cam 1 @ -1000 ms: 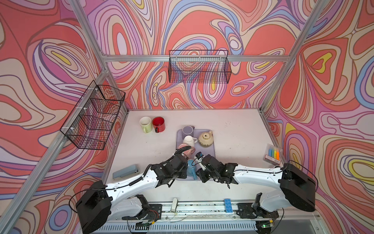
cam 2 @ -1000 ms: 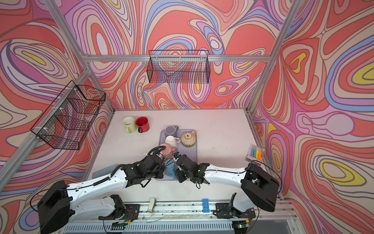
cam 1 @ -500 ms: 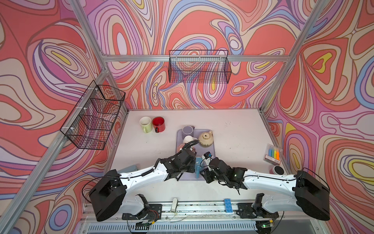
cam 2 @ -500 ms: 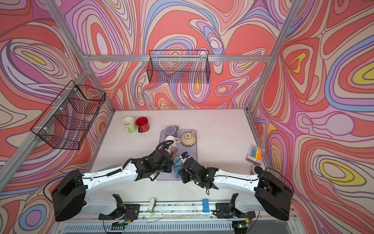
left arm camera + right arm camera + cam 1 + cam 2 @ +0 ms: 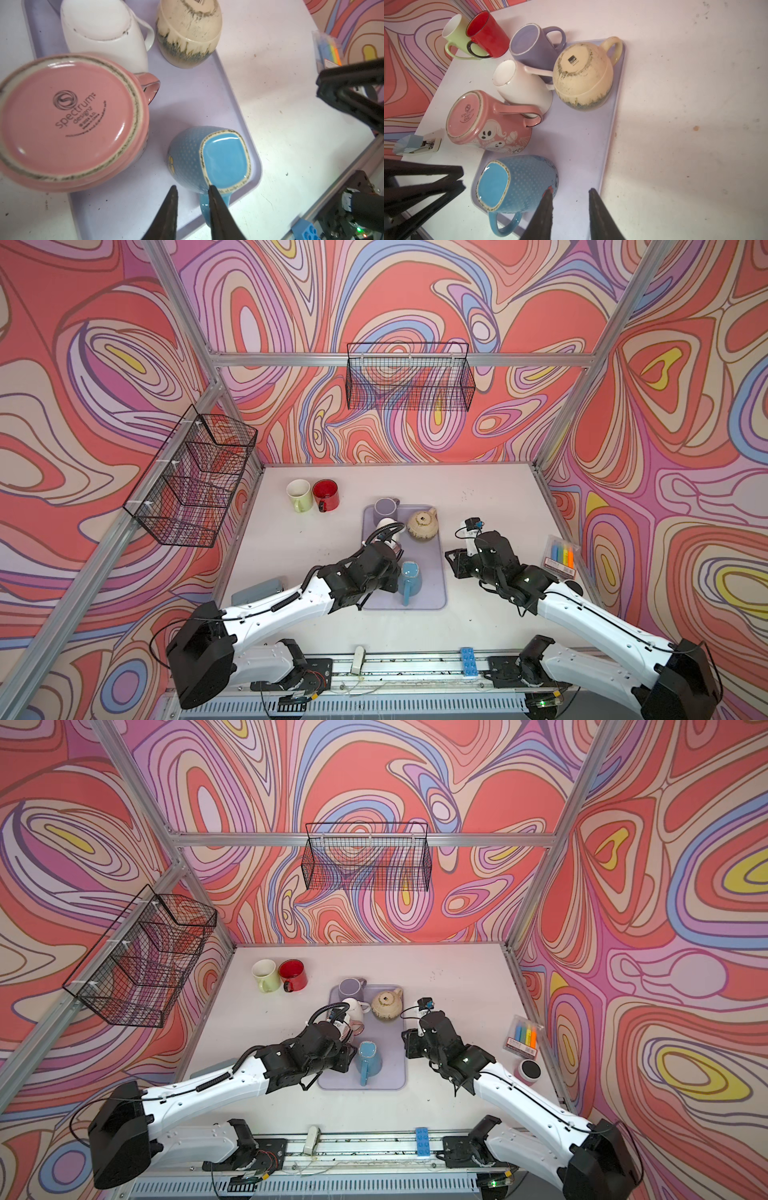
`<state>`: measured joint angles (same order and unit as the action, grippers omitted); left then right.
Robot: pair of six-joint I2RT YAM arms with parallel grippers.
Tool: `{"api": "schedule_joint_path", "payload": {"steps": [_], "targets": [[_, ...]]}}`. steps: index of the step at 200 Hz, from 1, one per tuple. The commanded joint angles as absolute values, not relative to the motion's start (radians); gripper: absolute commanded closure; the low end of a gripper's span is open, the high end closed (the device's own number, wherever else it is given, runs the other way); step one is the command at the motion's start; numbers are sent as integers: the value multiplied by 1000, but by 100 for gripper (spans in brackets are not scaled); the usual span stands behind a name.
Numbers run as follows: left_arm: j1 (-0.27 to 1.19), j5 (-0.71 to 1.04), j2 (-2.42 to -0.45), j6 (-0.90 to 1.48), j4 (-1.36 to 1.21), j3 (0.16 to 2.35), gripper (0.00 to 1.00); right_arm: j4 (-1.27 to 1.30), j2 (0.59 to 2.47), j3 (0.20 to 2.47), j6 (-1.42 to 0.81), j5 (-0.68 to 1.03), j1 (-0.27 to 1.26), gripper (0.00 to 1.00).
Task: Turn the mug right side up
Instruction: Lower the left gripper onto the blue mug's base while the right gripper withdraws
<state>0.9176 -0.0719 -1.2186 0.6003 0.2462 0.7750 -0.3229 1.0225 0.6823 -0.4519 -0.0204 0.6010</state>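
Blue dotted ceramic mug point(image 5: 409, 578), squared base: stands on the flat lavender plastic tray point(image 5: 432, 560) at the tray's near end. Mouth down, glazed base up, handle toward the tray's near edge.

Left gripper point(image 5: 192, 187): over the tray's near end. Jaws parted a little, nothing between them. One fingertip point(image 5: 212, 193) lies against the base rim by the handle; contact not certain.

Right gripper point(image 5: 570, 191): just off the tray's right edge. Jaws narrowly apart, empty, clear of the mug.
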Motion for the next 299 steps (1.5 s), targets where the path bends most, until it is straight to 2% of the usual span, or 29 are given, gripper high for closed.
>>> {"api": "schedule_joint_path", "payload": {"steps": [1,22,39,121,165,235,299], "targets": [[964,-67,-1180,607,380,756,61,-380,1062,740,-383,24,574,69],[1027,-125,-1155,703,441,758,51,-375,1111,775,-359,34,561,69],[1069,-159,-1153,753,450,762,49,-361,1138,793,-346,46,549,69],[1086,-164,-1396,742,341,864,51,-326,1161,813,-300,111,455,69],[1070,-208,-1444,766,335,876,54,-296,1184,806,-291,153,419,70],[1013,-172,-1500,758,284,864,60,-257,1200,782,-295,183,389,70],[991,-149,-1532,721,270,878,77,-252,1197,758,-292,189,368,71]]}}
